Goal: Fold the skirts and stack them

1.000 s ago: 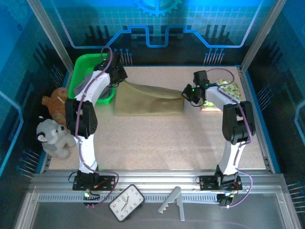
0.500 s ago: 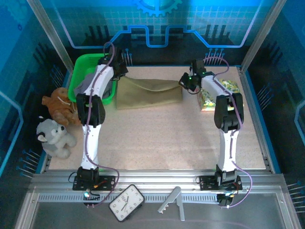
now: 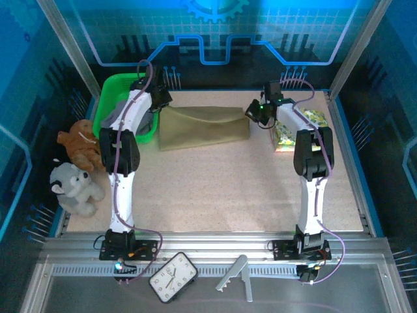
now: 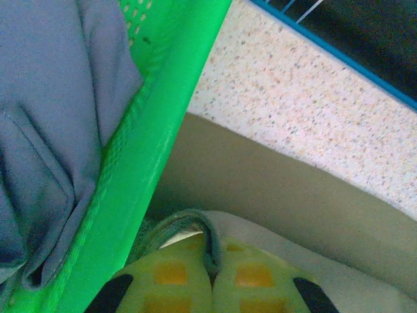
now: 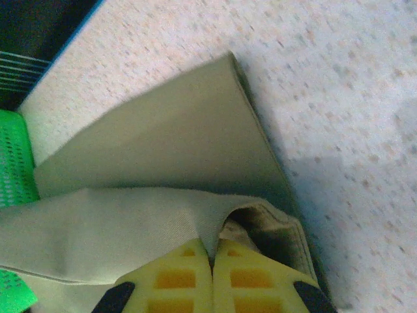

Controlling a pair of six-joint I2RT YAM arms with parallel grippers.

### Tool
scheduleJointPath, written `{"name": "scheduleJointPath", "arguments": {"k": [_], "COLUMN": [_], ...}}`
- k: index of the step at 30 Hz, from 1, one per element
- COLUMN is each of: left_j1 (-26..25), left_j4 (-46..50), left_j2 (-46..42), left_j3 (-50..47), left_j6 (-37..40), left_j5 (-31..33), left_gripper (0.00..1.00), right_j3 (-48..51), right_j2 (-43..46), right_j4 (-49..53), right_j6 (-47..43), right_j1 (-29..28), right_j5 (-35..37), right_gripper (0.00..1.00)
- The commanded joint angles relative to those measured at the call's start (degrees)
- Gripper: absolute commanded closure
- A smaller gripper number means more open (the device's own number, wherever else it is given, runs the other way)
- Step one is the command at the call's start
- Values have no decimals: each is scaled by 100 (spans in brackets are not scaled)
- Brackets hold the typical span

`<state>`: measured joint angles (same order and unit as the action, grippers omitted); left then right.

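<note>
Currently L fingers & R fingers each pressed together, pinching olive skirt at opp. ends.

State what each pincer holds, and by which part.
Both grip the olive-khaki skirt: the left pincer pinches a hem fold at its end beside the green basket, the right pincer a cloth fold at its opposite end.

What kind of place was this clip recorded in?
Most likely a robot test cell in a lab, not a home: aluminium frame posts and blue panels with a gear graphic enclose a speckled table, where an olive skirt lies as work material and a clock sits by the near rail.
</note>
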<state>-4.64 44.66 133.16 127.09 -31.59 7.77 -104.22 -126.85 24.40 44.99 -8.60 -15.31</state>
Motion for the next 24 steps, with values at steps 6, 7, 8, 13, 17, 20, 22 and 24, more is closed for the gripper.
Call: {"name": "scheduleJointPath", "arguments": {"k": [6,7,8,13,17,20,22,24], "left_j1": [279,280,265,97,-159,-327,-409,-465], "left_j4": [304,331,305,-570,-893,-1341,-1424,-1408], "left_j2": [554,509,415,-470,-688,-632,-437,-217], "left_j3": [1134,1157,1111,-234,-891,-1313,-1334,-1268], "left_j6": [-570,-646,-691,-870,-1020,-1287,-1399,-1472], "left_j5": [-26,-112,-213,-969,-1558,-1946,-2009,-2081], "left_gripper": [39,24,15,1,1,1,1,1], "right_j3": [-1781,-1960,-1975,-948,-695,-892,-1135,-1406], "right_j2": [-1143,-1214,-1185,-378,-259,-521,-848,-1119], "right_j4": [30,151,205,-240,-146,50,159,314], "right_j6": [-104,-170,-198,-266,-539,-669,-618,-572], "right_j1": [73,69,65,-4,-193,-323,-382,-424], "right_j5": [-492,-524,-516,-582,-773,-798,-832,-856], "right_gripper": [64,53,42,0,0,0,0,0]}}
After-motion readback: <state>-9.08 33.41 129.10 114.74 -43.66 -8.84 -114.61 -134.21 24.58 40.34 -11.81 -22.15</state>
